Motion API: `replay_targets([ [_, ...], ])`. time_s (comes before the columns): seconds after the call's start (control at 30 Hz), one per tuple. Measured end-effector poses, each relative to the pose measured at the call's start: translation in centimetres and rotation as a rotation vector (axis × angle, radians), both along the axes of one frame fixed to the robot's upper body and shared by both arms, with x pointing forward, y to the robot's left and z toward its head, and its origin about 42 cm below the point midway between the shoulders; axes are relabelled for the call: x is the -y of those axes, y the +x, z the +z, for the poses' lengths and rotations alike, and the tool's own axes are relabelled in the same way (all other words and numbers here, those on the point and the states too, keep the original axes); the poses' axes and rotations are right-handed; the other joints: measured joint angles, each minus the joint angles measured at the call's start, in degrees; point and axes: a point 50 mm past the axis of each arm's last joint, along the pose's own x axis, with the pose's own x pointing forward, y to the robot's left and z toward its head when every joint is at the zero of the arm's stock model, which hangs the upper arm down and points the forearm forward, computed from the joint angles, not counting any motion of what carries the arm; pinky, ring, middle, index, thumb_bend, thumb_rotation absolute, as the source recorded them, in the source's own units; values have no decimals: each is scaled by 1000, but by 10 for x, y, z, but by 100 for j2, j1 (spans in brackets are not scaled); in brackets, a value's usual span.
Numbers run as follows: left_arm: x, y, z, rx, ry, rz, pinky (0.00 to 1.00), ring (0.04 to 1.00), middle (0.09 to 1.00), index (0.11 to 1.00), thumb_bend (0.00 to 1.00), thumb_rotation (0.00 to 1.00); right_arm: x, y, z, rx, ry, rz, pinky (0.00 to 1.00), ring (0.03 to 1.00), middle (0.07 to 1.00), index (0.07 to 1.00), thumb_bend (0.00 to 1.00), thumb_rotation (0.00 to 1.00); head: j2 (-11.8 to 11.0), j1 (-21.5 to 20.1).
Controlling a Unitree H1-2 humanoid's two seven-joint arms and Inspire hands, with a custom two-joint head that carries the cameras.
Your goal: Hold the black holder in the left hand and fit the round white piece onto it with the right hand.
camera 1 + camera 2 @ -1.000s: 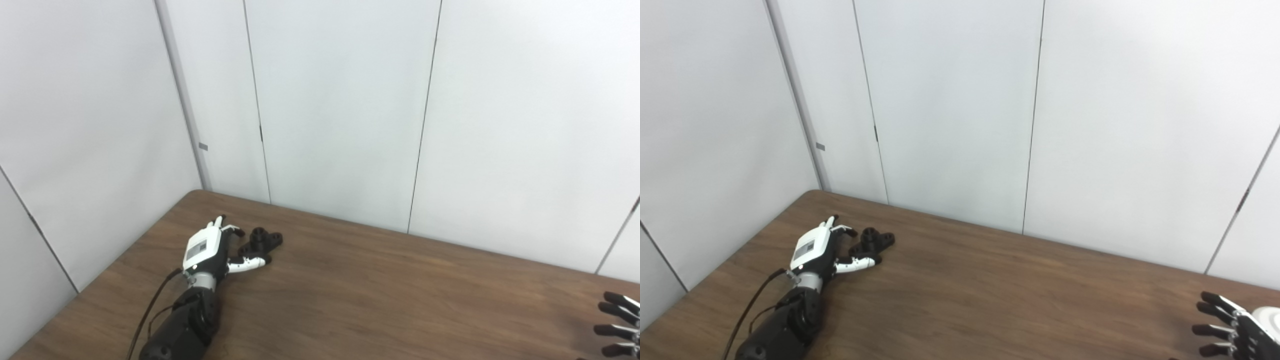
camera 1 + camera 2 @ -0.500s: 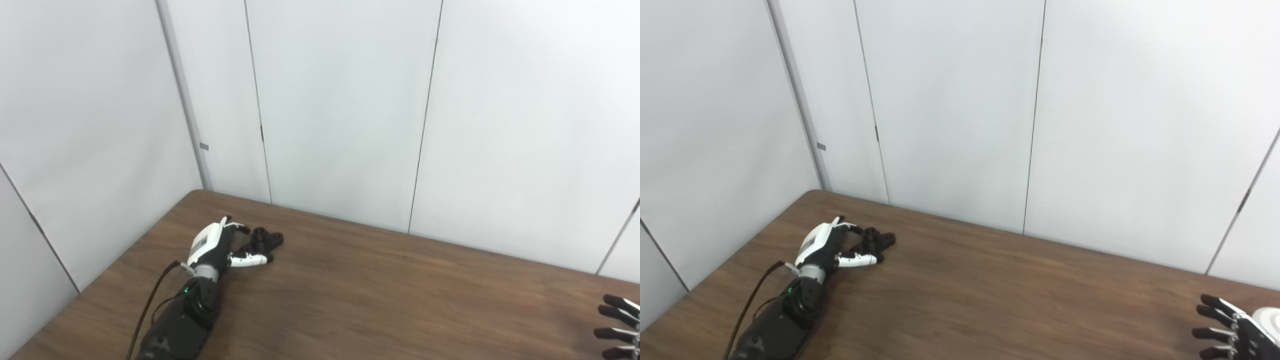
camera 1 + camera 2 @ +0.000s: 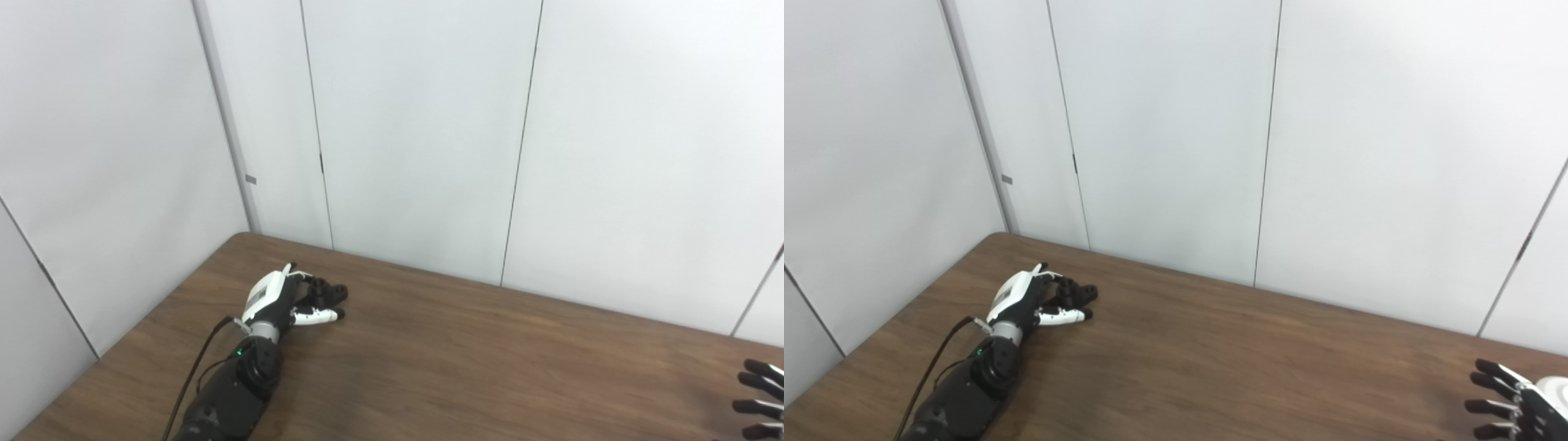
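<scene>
Now, from the left eye view, the left hand is lying at the far left corner of the surface, its fingers curling about the black holder but not visibly clamping it; whether the grip is closing I cannot tell; the holder is looking rigid, light and knobbly, best taken around its raised middle boss. From the right eye view, the right hand is waiting at the near right edge, fingers spread and gripping nothing; the round white piece is not clearly showing; no containers are appearing anywhere.
</scene>
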Motion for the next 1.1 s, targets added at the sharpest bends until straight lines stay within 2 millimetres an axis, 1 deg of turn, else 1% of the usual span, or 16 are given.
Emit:
replay_targets([
  [0.1,1,0,0,-8,30,-6,1000,1000,1000,725,857,197,2,0,1,2,3,-5,516,655,779,797,795,148,18,9],
  [0.27,3,-1,-2,-16,90,-1,1000,1000,1000,722,855,174,3,0,1,5,4,-10,520,659,785,799,793,154,53,44],
  [0.4,2,-2,-3,-17,99,7,1000,1000,1000,718,863,164,3,1,3,8,4,-9,527,658,784,800,791,150,53,53],
  [0.47,0,-4,-4,-14,106,13,1000,1000,1000,714,872,177,3,1,3,9,4,-8,526,655,782,800,786,134,62,62],
  [0.6,-3,-8,-7,-11,116,23,1000,1000,1000,716,865,181,3,2,3,10,4,-9,528,660,783,802,785,138,53,88],
  [0.87,-11,-13,-5,-10,124,34,1000,1000,1000,707,879,171,3,2,4,13,2,-8,535,667,789,805,778,130,88,97],
  [1.03,-12,-14,-5,-5,122,35,1000,1000,1000,704,878,172,3,2,4,12,1,-5,533,666,790,805,780,138,114,97],
  [1.1,-13,-14,-5,-4,123,34,1000,1000,1000,704,878,172,3,2,4,12,2,2,534,669,789,805,774,121,123,97],
])
